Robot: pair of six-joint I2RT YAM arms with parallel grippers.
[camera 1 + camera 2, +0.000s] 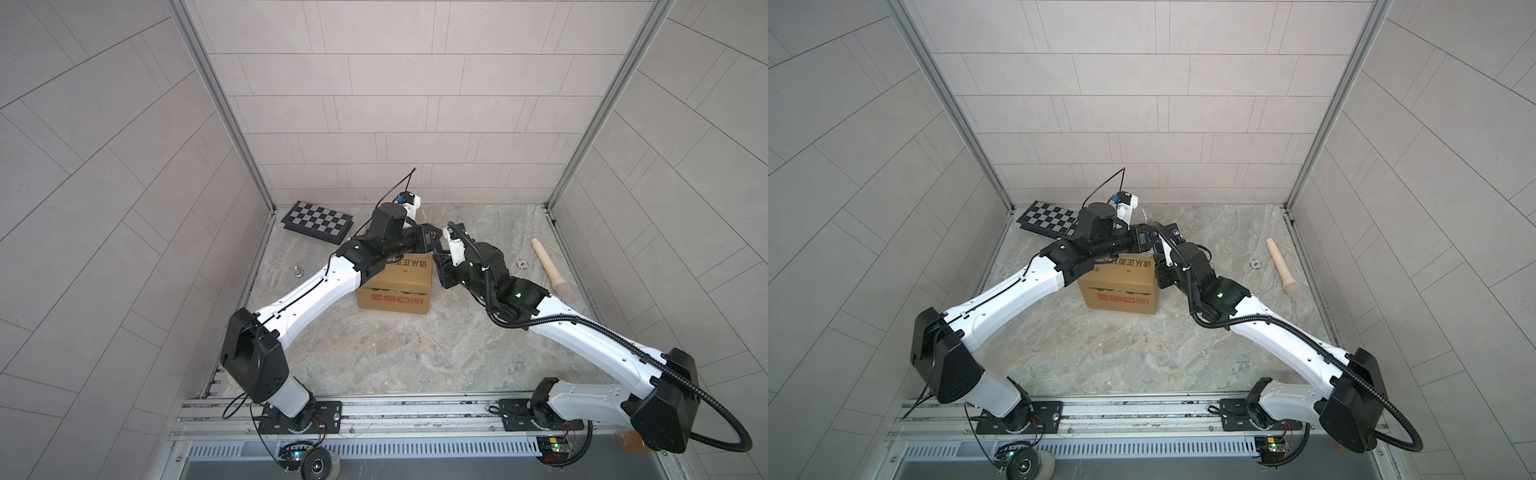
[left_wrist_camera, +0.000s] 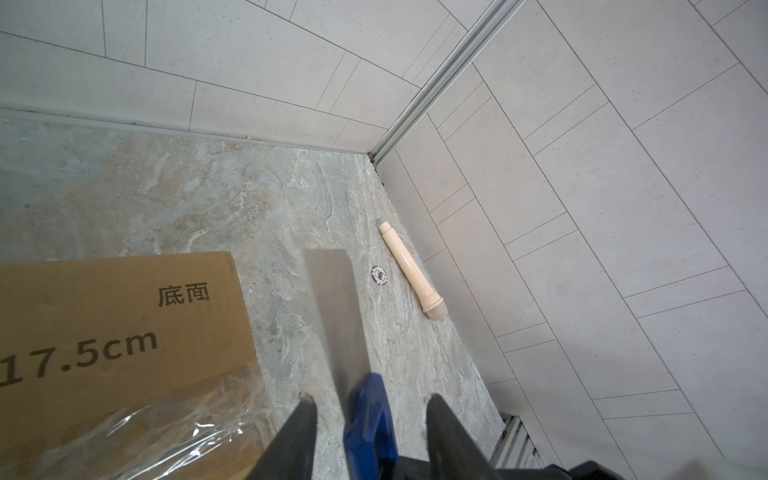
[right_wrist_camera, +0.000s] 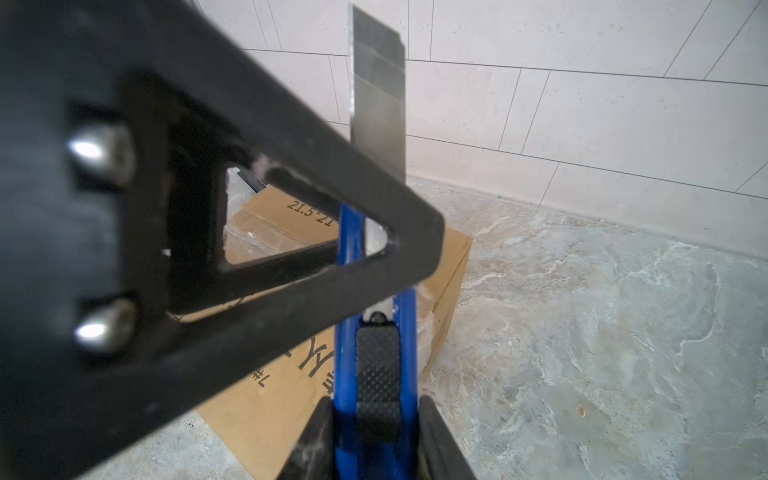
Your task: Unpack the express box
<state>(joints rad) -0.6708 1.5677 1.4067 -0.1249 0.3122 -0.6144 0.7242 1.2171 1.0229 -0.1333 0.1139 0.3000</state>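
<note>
The express box [image 1: 395, 291] [image 1: 1121, 286] is a brown carton standing on the stone floor between the two arms, with clear tape on its top [image 2: 104, 332] [image 3: 266, 407]. My right gripper [image 3: 376, 402] [image 1: 440, 253] is shut on the handle of a blue utility knife [image 3: 376, 365]. The knife's steel blade [image 3: 378, 104] is extended and points up beside the box's right edge. My left gripper [image 2: 372, 401] [image 1: 432, 239] reaches over the box and straddles the knife's front end [image 2: 370, 415]. Its jaws are open, with a gap on each side of the knife.
A chequered board [image 1: 318, 222] [image 1: 1050, 220] lies at the back left. A beige rod [image 1: 548, 266] [image 2: 411, 270] and a small round disc [image 1: 520, 263] lie near the right wall. A small metal piece [image 1: 297, 271] sits by the left wall.
</note>
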